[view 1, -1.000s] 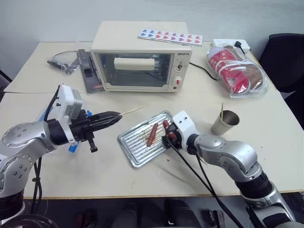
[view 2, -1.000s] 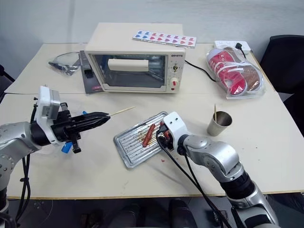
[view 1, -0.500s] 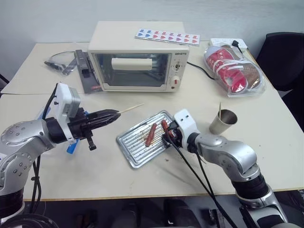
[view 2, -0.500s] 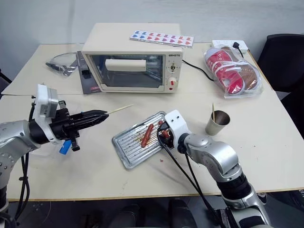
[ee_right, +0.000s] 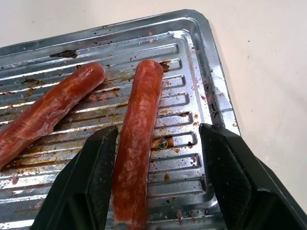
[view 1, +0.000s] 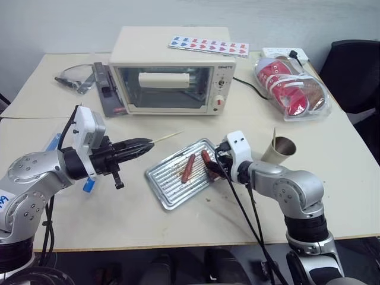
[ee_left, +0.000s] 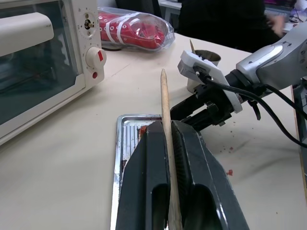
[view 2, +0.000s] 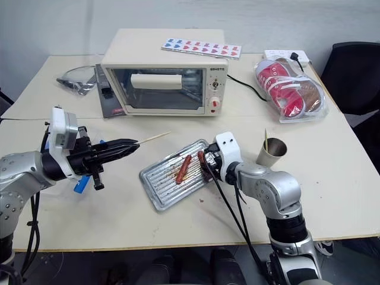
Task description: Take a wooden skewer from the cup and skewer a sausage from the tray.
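While the left gripper (view 1: 144,144) keeps the wooden skewer (view 1: 167,138), nothing shifts.

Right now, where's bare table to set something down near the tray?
Free: the front strip of the table between the tray and the near edge, and the stretch between the toaster oven and the tray's far side. Crowded: the tray's right end, where the right gripper straddles the sausage, with the cup just beyond.
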`<state>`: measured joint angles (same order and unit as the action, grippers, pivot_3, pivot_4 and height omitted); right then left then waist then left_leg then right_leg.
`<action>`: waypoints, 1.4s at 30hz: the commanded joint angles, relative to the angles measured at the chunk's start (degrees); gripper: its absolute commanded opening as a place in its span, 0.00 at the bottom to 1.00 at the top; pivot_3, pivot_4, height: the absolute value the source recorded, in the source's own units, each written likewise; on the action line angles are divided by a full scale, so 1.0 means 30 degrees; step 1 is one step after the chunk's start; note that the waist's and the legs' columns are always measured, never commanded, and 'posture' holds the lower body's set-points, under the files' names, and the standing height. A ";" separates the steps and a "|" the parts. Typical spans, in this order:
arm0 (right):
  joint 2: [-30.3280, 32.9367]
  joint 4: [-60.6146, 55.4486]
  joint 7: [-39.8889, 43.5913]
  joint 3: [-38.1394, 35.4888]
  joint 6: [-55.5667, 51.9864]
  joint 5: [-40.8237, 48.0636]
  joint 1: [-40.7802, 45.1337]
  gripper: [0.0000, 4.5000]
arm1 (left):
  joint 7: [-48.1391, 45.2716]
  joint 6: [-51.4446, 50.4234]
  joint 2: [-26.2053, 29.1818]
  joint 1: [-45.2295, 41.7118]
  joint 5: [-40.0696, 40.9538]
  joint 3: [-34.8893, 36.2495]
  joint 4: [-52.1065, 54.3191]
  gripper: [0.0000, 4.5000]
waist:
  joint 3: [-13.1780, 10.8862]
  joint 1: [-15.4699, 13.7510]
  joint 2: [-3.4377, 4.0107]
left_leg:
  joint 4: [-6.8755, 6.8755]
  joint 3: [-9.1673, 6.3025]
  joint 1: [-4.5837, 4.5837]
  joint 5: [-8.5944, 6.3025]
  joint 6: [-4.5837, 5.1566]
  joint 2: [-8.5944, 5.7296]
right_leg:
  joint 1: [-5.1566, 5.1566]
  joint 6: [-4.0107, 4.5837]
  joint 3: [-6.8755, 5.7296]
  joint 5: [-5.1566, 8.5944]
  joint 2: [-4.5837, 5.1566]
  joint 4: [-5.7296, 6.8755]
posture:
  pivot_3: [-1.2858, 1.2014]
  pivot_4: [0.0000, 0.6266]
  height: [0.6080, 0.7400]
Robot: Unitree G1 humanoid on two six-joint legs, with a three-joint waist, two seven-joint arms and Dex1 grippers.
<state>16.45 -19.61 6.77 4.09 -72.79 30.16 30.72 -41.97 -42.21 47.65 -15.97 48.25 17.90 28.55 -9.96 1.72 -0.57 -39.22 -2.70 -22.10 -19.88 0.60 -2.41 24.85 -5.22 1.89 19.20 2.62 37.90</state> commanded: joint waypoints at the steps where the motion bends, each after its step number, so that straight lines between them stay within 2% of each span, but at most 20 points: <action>1: -0.0254 -0.0409 0.0307 0.0384 -0.0192 -0.0167 -0.0328 0.51 | -0.0065 0.0436 0.0032 -0.0269 -0.0105 0.0138 0.0141 0.00 | 0.0000 0.0007 0.0001 | 0.0001 0.0000 0.0000 0.0000 0.0000 0.0000 | 0.0001 0.0000 0.0001 0.0000 0.0000 0.0000 | 0.52 0.24 1.00; 4: -0.0324 -0.0419 0.0287 0.0626 -0.0137 -0.0363 -0.0430 0.34 | -0.0077 0.0446 0.0029 -0.0414 -0.0177 0.0088 0.0056 0.00 | 0.0001 0.0002 0.0000 | 0.0001 0.0001 0.0000 0.0001 -0.0002 0.0000 | 0.0001 0.0000 0.0001 0.0000 0.0000 0.0003 | 0.52 0.24 1.00; 18: -0.0510 -0.0372 0.0851 0.0978 -0.0030 -0.1117 -0.0568 0.34 | -0.0037 0.0510 -0.0012 -0.0686 -0.0300 -0.0099 -0.0054 0.00 | 0.0008 0.0041 0.0001 | 0.0001 0.0004 0.0009 0.0005 -0.0008 -0.0001 | 0.0000 0.0000 0.0003 0.0000 -0.0001 0.0015 | 0.52 0.24 1.00; 22: -0.0161 -0.0411 0.1126 0.1470 0.0328 -0.1650 -0.0546 0.11 | -0.0028 0.0528 -0.0052 -0.0805 -0.0364 -0.0174 -0.0103 0.00 | 0.0008 0.0044 0.0001 | 0.0001 0.0004 0.0009 0.0004 -0.0008 -0.0001 | 0.0001 0.0000 0.0003 0.0000 -0.0001 0.0017 | 0.52 0.24 1.00; 27: 0.2306 -0.1282 0.2480 0.3759 0.2410 -0.3207 -0.0361 0.11 | -0.0128 0.0624 -0.0141 -0.1131 -0.0556 -0.0411 -0.0469 0.00 | 0.0008 0.0013 0.0001 | 0.0000 0.0004 0.0010 0.0005 -0.0008 -0.0007 | 0.0003 0.0000 0.0005 0.0000 -0.0001 0.0017 | 0.52 0.24 1.00; 34: 0.7646 -0.3336 0.5778 0.5359 0.7972 -0.6398 0.0593 0.11 | -0.0993 0.1094 -0.0332 -0.1836 -0.0944 -0.1497 -0.1383 0.00 | 0.0006 -0.0050 0.0002 | -0.0008 0.0003 0.0000 0.0003 0.0001 -0.0034 | 0.0002 -0.0001 0.0009 0.0000 0.0022 0.0005 | 0.52 0.24 1.00; 39: 1.1797 -0.3075 0.8905 0.4731 1.4828 -0.9016 0.0449 0.11 | -0.2589 0.1286 0.0010 -0.2675 -0.1215 -0.2383 -0.2361 0.00 | 0.0007 -0.0054 -0.0002 | -0.0004 0.0004 -0.0004 0.0003 0.0000 -0.0030 | 0.0006 -0.0001 0.0004 0.0000 0.0017 -0.0009 | 0.52 0.24 1.00; 42: 1.3633 -0.2328 1.1424 0.2987 1.9938 -0.8820 -0.0258 0.11 | -0.3794 0.1232 0.0424 -0.3782 -0.1421 -0.3013 -0.2968 0.00 | 0.0005 -0.0056 -0.0002 | -0.0002 0.0007 -0.0007 0.0003 -0.0001 -0.0023 | 0.0008 -0.0001 0.0002 0.0000 0.0008 -0.0011 | 0.52 0.24 1.00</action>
<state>55.48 -26.24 37.54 16.61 -21.07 4.00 30.10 -51.28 -39.49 47.86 -25.83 44.35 8.86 19.17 -9.95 1.55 -0.57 -39.22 -2.67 -22.13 -19.87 0.60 -2.47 24.87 -5.22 1.90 19.19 2.63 37.88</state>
